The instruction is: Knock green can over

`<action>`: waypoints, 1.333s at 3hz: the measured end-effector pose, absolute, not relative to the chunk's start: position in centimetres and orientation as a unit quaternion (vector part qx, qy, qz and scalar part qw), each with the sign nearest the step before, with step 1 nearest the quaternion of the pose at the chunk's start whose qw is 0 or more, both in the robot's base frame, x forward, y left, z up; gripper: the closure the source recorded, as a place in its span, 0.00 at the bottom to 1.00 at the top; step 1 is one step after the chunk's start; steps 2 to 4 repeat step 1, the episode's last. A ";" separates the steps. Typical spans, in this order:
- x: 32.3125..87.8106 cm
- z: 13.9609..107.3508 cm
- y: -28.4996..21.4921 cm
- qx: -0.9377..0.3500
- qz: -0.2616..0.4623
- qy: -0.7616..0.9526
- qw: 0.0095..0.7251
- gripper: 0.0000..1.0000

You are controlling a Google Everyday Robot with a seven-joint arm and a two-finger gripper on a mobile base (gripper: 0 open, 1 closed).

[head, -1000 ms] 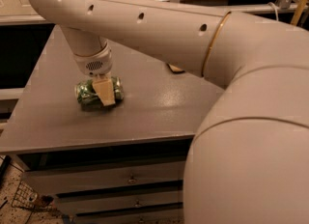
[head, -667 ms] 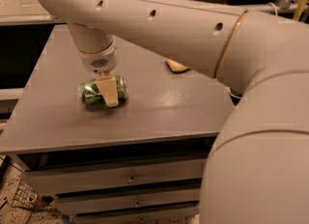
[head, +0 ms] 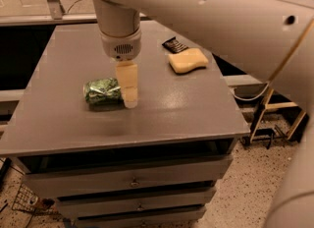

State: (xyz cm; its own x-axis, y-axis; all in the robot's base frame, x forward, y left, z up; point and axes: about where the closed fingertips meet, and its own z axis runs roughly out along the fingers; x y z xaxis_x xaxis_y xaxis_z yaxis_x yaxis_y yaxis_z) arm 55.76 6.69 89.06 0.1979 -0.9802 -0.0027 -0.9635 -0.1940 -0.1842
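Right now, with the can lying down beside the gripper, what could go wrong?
The green can lies on its side, so it may roll toward the table's front edge. The gripper is low at the can's right end; lifting away carelessly could nudge or drag it.

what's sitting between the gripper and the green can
Nothing visible. The gripper hangs right beside the green can, which lies on its side. The yellow sponge sits apart, on the gripper's far side.

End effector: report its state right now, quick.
End effector: open or shut cannot be told; it hangs low beside the green can, which lies on its side.
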 end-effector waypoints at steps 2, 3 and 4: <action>56.0 89.1 2.6 -0.756 -0.025 0.646 0.105 0.00; 56.0 89.1 2.6 -0.756 -0.025 0.646 0.105 0.00; 56.0 89.1 2.6 -0.756 -0.025 0.646 0.105 0.00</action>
